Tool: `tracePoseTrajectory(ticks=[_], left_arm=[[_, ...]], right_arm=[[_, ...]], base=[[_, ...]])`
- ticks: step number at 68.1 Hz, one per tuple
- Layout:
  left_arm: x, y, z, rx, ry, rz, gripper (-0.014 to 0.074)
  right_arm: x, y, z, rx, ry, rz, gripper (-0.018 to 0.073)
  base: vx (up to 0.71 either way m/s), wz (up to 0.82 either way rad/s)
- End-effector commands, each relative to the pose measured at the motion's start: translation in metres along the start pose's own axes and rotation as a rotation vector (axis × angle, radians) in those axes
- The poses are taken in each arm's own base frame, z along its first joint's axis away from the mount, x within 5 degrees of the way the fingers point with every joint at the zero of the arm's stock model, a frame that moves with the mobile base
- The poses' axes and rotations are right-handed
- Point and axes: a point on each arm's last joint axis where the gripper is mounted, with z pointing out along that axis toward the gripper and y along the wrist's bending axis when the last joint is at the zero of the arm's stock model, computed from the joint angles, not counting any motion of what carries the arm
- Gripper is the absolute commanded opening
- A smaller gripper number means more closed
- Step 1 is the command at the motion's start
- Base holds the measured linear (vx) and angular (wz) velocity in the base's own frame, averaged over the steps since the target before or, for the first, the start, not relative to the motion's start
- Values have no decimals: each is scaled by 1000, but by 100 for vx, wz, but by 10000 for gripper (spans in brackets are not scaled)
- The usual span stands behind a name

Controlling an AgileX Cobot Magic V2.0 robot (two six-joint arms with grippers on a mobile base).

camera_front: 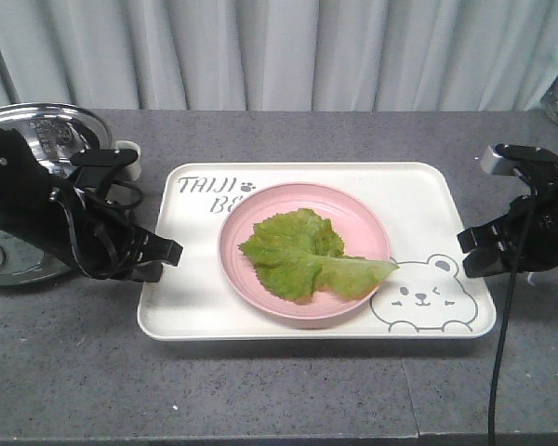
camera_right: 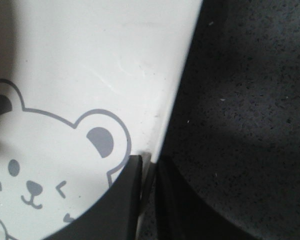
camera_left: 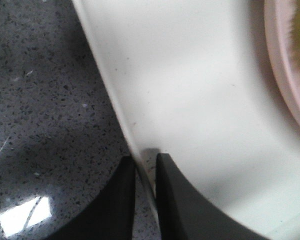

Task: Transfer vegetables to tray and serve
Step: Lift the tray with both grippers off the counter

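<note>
grey speckled counter [camera_front: 260, 400] nearest. cream tray [camera_front: 428, 200] is held up above it, centre, with the bear face at its right near corner. round pink plate [camera_front: 358, 218] sits mid-tray. one lettuce leaf [camera_front: 298, 255] lies in the plate, crinkled, pale rib pointing right, so the vegetable is on the tray by way of the plate.

left gripper [camera_left: 145, 159] straddles the tray's left rim, one finger inside and one outside, jaws narrow and pinched on the rim. right gripper [camera_right: 149, 161] does likewise on the right rim, beside the bear's ear.

judgement: tray looks like stiff, light, smooth plastic. the thin rim gives little purchase, so opposite-edge pinches should serve only if both arms rise level. plate is loose and could slide on the glossy floor if tilted. leaf is limp, near weightless, and may shift.
</note>
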Motion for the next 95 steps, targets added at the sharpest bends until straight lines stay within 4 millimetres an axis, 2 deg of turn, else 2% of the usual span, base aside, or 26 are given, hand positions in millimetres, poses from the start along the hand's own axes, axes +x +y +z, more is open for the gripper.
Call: tracePoseTrajectory(ticks=[1,28,48,95], left_arm=[[-7,-17,-33,49,-119,36,-8],[3,-28,-74,68,-195,67,-8],[10,-34,-99,74,-262,88,-8],[12,-34,-99,76,-250,90,-8]], right_arm=[[-3,23,-33,-54,-92,-46,-4],[9,43,-70,-56,-156,-70,-4],[14,50,-82,-54,-179,-89,-4],[14,50,-82,-54,-177,-97,-4]], base=[[0,0],[0,0],[0,0],[0,0]])
